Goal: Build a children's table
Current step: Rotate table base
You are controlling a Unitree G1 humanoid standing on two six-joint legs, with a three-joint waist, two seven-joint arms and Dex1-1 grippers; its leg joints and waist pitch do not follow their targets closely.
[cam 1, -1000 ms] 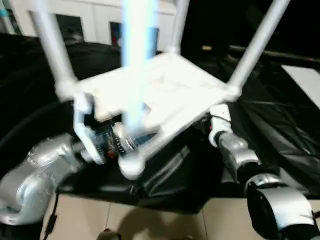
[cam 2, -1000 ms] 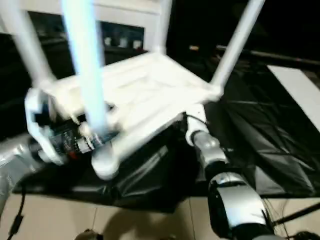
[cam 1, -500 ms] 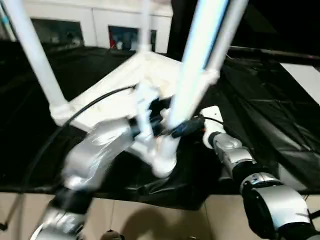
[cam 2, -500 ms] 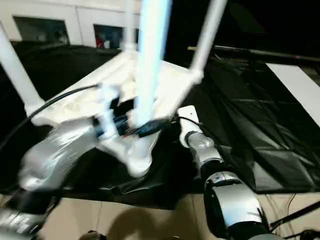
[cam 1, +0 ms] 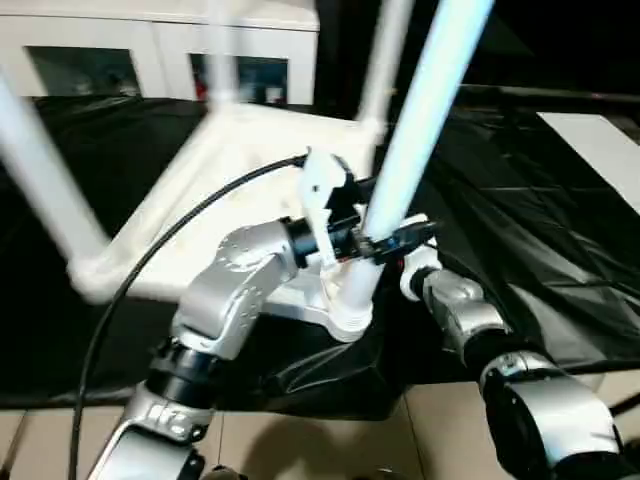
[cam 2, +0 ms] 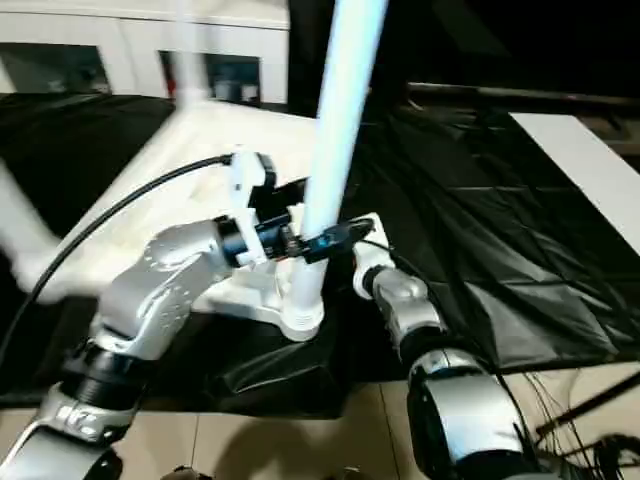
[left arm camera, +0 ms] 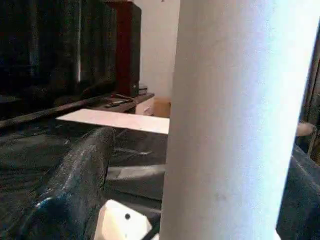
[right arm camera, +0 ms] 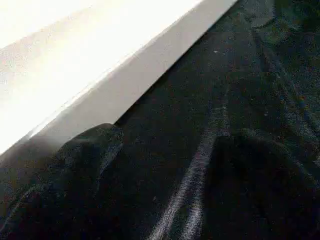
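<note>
The children's table lay upside down on a counter draped in black sheeting, legs pointing up so they could be seated. The left gripper had its fingers spread wide around the nearest leg; the right gripper, fingers wide, waited beside the tabletop edge. A white cabinet stood behind.

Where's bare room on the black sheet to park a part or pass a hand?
Freest: the black sheet between the upturned children's table and the white board. Also the strip of sheet between the table and the white cabinet. Crowded: the table's near corner, where the left gripper reaches around the near leg and the right gripper sits close by.
</note>
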